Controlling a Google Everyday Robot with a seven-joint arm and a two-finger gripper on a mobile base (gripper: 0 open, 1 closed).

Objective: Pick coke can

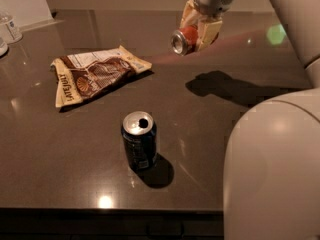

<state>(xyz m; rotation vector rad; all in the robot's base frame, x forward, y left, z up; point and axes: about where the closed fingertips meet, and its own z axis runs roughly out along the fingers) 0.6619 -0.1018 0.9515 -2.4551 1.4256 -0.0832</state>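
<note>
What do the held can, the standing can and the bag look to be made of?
The coke can, in the gripper above the table: likely aluminium, red paint, shiny silver end. The dark can: same, bright metal top. The bag: probably glossy plastic film, crinkled.

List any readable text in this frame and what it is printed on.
Snack bag: dark capitals along its left edge, too blurred to read with confidence.
Dark can: small label print, unreadable.
Coke can, clamped by the jaws of the gripper above the far side of the table: no lettering readable.
</note>
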